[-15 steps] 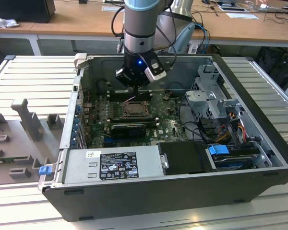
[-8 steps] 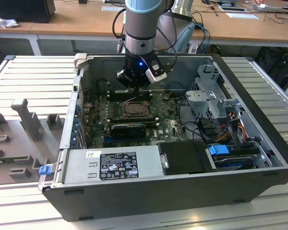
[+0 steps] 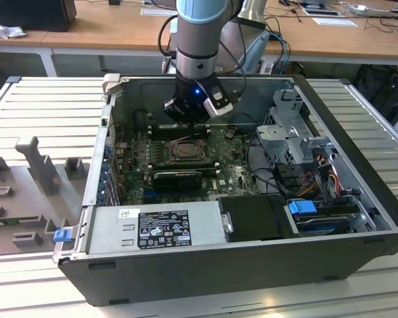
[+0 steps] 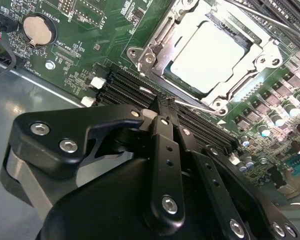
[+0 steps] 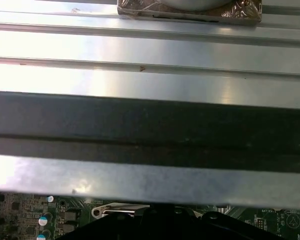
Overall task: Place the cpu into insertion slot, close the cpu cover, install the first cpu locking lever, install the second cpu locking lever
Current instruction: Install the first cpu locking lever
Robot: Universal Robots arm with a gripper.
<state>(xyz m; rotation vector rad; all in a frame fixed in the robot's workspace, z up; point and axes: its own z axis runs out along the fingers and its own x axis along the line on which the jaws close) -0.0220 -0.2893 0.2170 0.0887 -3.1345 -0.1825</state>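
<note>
cpu [image 4: 206, 57] in insertion slot [image 4: 152, 46], cpu cover [image 4: 257, 39] over it.

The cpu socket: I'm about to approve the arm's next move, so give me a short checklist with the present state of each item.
1. The cpu lies flat in the insertion slot: ok.
2. The cpu cover is down over the cpu, which shows through its window: ok.
3. Locking levers latched: cannot tell.
4. The gripper is empty, fingers closed together: ok.
5. The gripper sits over the memory slots beside the socket, apart from the cover: ok.
6. The motherboard around the socket has no loose parts: ok.
</note>
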